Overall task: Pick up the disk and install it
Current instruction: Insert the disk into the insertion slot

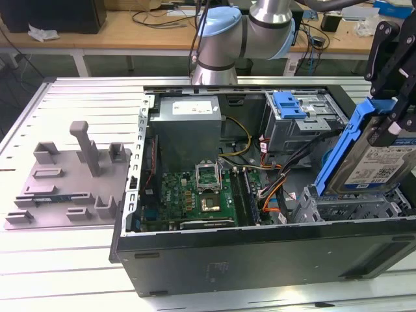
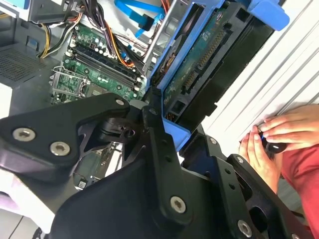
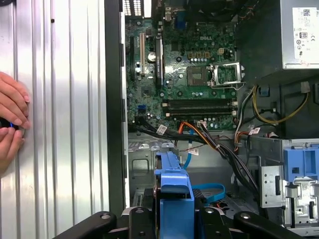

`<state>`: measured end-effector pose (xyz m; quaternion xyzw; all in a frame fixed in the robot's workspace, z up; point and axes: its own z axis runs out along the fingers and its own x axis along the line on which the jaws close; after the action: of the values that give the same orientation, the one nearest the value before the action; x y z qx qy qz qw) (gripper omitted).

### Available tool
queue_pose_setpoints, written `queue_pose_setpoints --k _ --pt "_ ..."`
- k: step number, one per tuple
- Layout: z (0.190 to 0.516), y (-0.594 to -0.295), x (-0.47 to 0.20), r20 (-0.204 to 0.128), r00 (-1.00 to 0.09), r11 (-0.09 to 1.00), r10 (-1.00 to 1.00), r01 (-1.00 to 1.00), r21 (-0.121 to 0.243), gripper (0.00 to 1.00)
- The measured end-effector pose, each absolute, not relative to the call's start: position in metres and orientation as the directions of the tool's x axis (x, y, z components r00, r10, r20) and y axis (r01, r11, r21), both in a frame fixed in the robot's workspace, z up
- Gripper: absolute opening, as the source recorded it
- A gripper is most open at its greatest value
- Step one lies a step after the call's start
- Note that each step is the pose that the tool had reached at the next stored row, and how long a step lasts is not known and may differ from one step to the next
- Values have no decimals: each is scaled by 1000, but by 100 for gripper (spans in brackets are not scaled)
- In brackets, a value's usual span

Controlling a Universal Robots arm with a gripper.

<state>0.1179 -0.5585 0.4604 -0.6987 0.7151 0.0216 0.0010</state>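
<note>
The disk (image 1: 376,159), a silver hard drive with a blue-and-white label in a blue plastic caddy (image 1: 344,146), hangs tilted on edge over the metal drive bay (image 1: 344,207) at the exterior view's right end of the open computer case (image 1: 260,260). My gripper (image 1: 388,120) is opening around the disk from above. The second wrist view looks along the disk's underside (image 2: 199,64), with its green circuit board, between my gripper's fingers. In the first wrist view the caddy's blue edge (image 3: 173,191) sits in my gripper (image 3: 174,221).
Inside the case lie the motherboard (image 1: 201,192), the power supply (image 1: 185,127), loose cables (image 1: 276,185) and a second drive cage with a blue bracket (image 1: 289,104). A grey fixture plate (image 1: 71,179) lies on the table beside the case. A person's hands (image 2: 269,144) rest on the table near the case.
</note>
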Motion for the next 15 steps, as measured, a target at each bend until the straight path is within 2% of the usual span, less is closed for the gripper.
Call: queue_pose_setpoints --k 7,11,15 --pt "460 -554 118 -29 -24 23 -999 -999 29 37" --pt "460 -544 118 -13 -24 23 -1000 -999 29 37" --pt "459 -544 118 -10 -24 23 -1000 -999 29 37"
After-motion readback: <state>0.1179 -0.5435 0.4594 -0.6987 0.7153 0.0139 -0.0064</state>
